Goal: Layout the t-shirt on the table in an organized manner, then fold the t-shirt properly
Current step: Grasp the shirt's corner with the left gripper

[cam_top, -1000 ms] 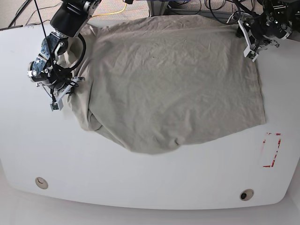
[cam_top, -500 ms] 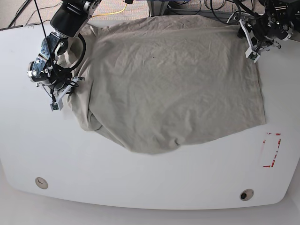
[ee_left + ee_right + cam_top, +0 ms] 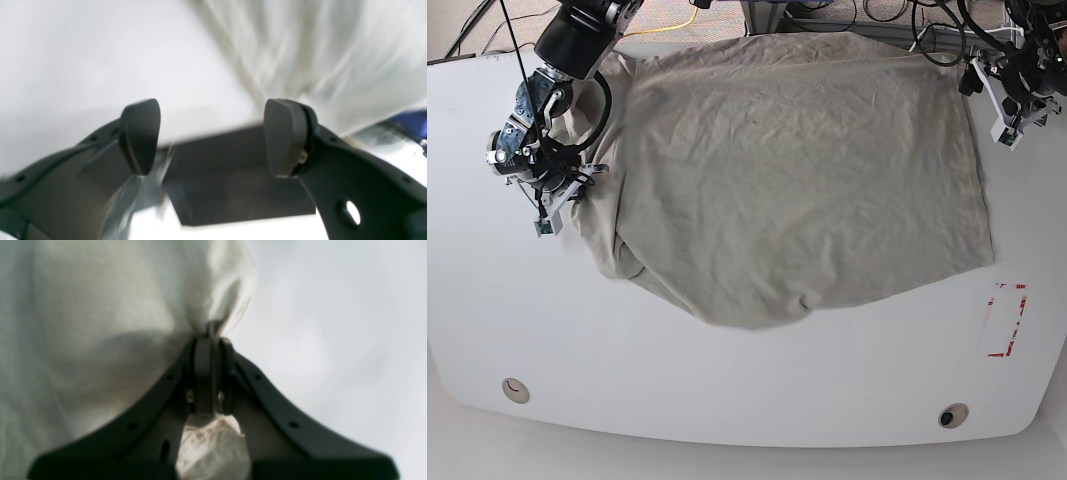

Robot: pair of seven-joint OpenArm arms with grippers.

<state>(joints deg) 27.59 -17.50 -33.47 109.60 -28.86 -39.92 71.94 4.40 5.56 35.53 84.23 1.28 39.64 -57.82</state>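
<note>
Presently the t-shirt (image 3: 797,170) lies spread across the far half of the table (image 3: 727,390), its body mostly flat but its edge nearest the right gripper bunched and rolled under.

Right gripper (image 3: 208,336): pressed together, pinching a tuft of the shirt's fabric; cloth is visibly gathered at the fingertips and more of it shows behind them. In the base view this gripper (image 3: 552,205) sits low at the bunched side of the garment.

Left gripper (image 3: 213,136): spread wide, nothing between the pads (image 3: 141,133). Bare table and the table's edge lie beneath it; the shirt's border lies just ahead and to one side of the fingers, apart from them. In the base view it (image 3: 1007,100) stands just beside the shirt's far corner, off the cloth.

Risks, as judged:
- With only one corner held, any pull by the right gripper would drag the whole shirt rather than tension it, since the opposite side is free.
- The rolled edge beside the right gripper may be folded in permanently if not shaken out first.
- The left wrist view is blurred; regrasping near the table's edge could miss the hem or strike the rim.
</note>
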